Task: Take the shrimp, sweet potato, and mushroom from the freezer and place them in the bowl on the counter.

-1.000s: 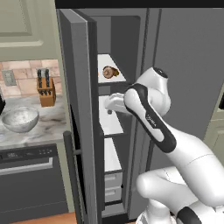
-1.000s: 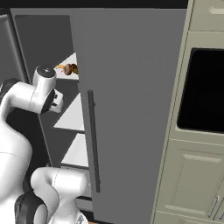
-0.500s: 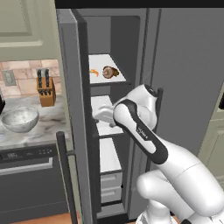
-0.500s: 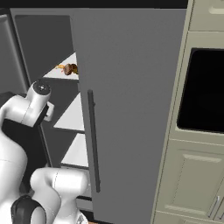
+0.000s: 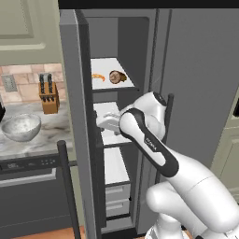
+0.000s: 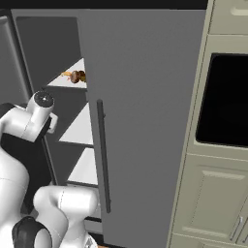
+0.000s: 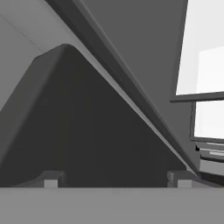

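Observation:
The freezer (image 5: 154,42) stands with its left door (image 5: 74,93) swung wide open. On its top white shelf lies the shrimp (image 5: 98,77) (image 6: 66,74), thin, curved and orange. A rounder brown lump (image 5: 117,77) (image 6: 78,76) sits just right of it; I cannot tell sweet potato from mushroom there. My gripper (image 5: 104,124) (image 7: 115,180) is at middle-shelf height, against the inner side of the open door, open with nothing between its fingertips (image 7: 51,179). The bowl (image 5: 21,127) rests on the counter (image 5: 42,140) to the left.
A knife block (image 5: 48,88) stands behind the bowl by the brick backsplash. A dark dishwasher (image 5: 28,186) sits under the counter. The freezer's right door (image 6: 145,121) is closed, with a bar handle (image 6: 102,155). A wall oven (image 6: 225,101) is at the far right.
The freezer's left door has swung further open toward the counter, and my hand has followed it to the left. The shrimp on the top shelf has come into sight.

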